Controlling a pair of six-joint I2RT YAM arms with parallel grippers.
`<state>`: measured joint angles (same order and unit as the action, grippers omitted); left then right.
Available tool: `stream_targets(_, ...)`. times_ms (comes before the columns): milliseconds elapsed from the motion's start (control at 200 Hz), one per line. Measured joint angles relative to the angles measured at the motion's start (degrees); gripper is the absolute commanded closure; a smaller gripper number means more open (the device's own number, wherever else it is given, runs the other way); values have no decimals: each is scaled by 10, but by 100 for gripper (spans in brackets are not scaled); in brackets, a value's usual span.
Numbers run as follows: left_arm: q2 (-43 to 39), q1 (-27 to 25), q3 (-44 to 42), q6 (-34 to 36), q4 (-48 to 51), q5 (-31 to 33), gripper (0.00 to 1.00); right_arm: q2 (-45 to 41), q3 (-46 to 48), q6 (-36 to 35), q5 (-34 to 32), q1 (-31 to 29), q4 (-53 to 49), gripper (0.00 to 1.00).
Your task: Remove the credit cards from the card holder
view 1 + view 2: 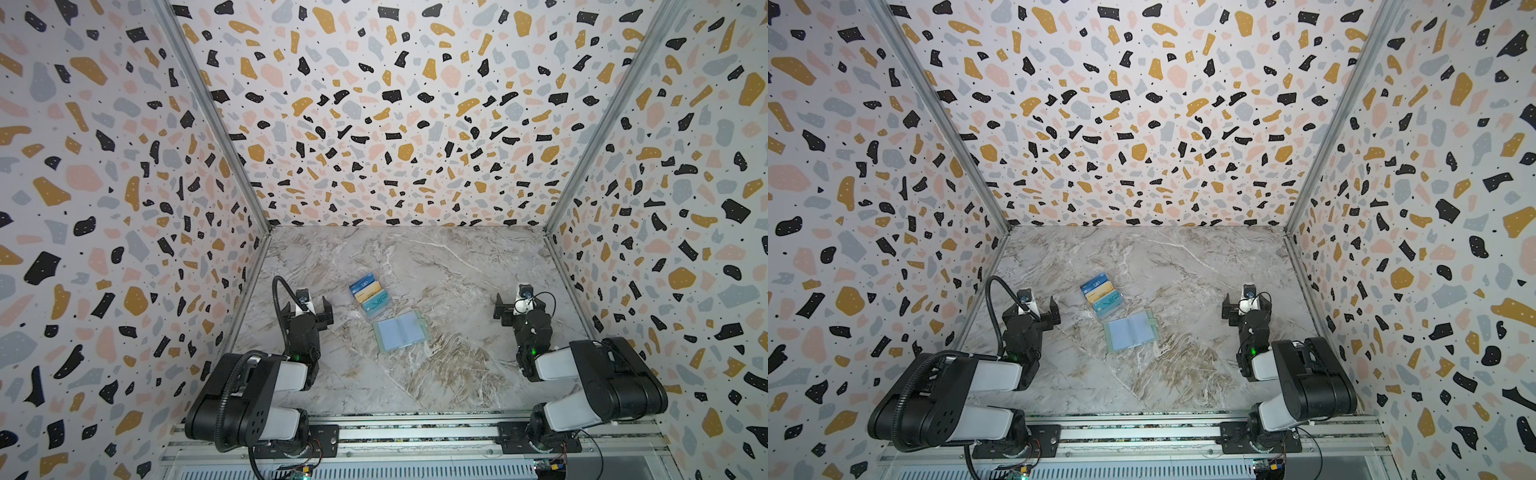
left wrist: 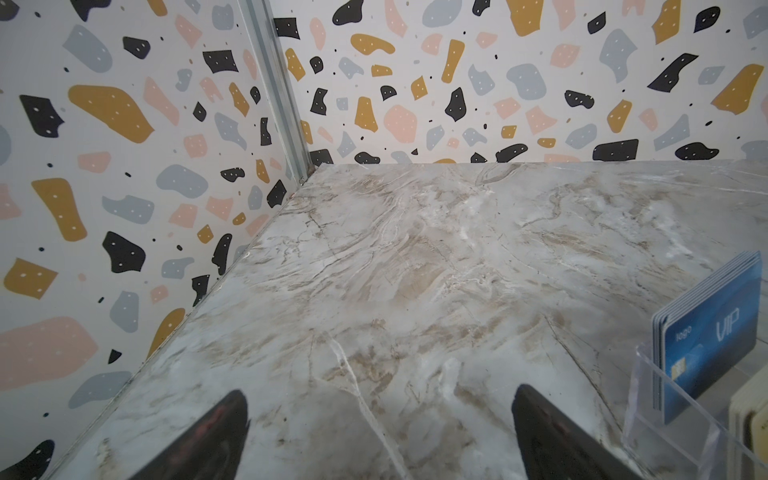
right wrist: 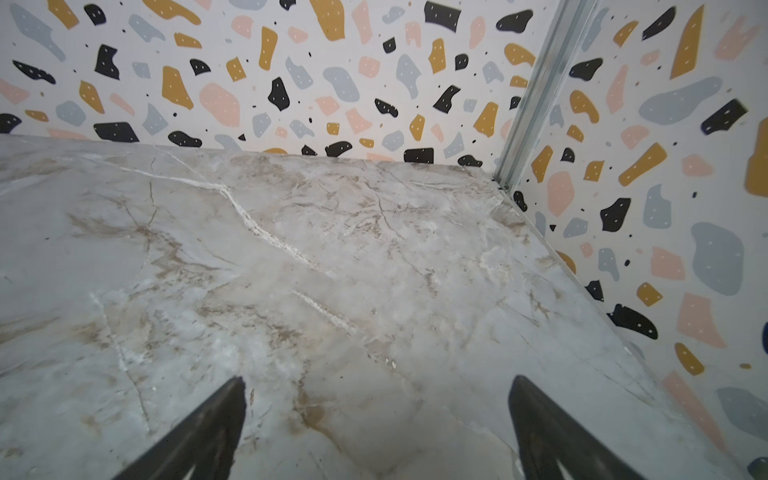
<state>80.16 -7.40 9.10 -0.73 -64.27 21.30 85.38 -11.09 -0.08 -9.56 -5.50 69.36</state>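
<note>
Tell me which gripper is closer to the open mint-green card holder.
Left. The left gripper sits open just left of the card holder; the right gripper hangs open farther off to its right.

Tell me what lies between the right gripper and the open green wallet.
Nothing: in both top views only bare marble table separates the right gripper from the wallet. The clear card stand stands off that line.

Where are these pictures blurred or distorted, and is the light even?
Both top views: soft, even light, no hard shadows on the marble table; the wide lens makes the walls lean outward. Left wrist view: the left tool is out of focus, the blue VIP card reads clearly. Right wrist view: the right tool is blurred likewise.
</note>
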Motion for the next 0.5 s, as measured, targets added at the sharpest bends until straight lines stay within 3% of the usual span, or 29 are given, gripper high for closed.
stream_targets(501, 0, 6, 0, -1, -3, -5, 0, 1, 0, 3, 23, 7, 1, 1)
